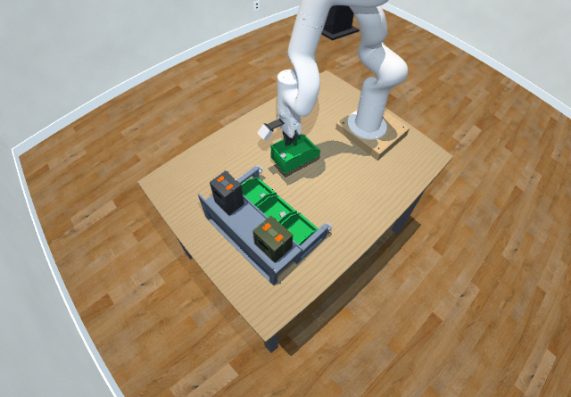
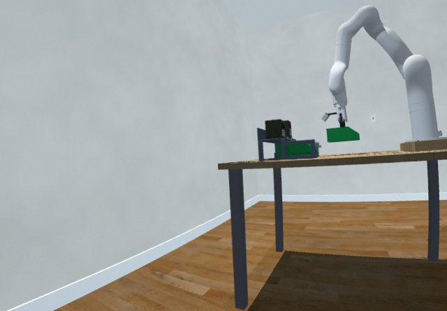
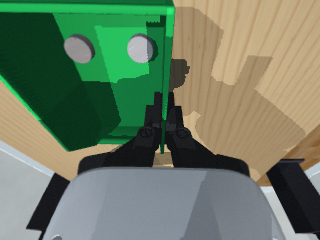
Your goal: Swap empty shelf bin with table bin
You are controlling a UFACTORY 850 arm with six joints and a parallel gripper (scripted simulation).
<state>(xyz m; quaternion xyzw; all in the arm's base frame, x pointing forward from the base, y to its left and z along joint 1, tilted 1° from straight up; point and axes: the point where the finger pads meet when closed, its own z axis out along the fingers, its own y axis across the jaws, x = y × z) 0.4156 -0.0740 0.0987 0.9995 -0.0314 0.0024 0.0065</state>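
My gripper (image 3: 163,103) is shut on the thin side wall of a green open bin (image 3: 100,75) that holds two grey round parts (image 3: 79,48). The bin (image 2: 342,134) hangs roughly level a little above the table top, clear of the shelf. In the overhead view, the gripper (image 1: 290,140) stands over this bin (image 1: 294,153), which casts a shadow on the table. The grey shelf (image 1: 262,218) holds three green bins in a row. The left bin (image 1: 258,191) and middle bin (image 1: 276,208) show grey parts. The right bin (image 1: 300,227) looks empty.
Two dark boxes (image 1: 226,192) (image 1: 272,238) stand on the shelf's upper board, behind the bins. The arm's base sits on a wooden block (image 1: 372,129) at the table's far right. The shelf (image 2: 288,149) stands left of the held bin in the side view.
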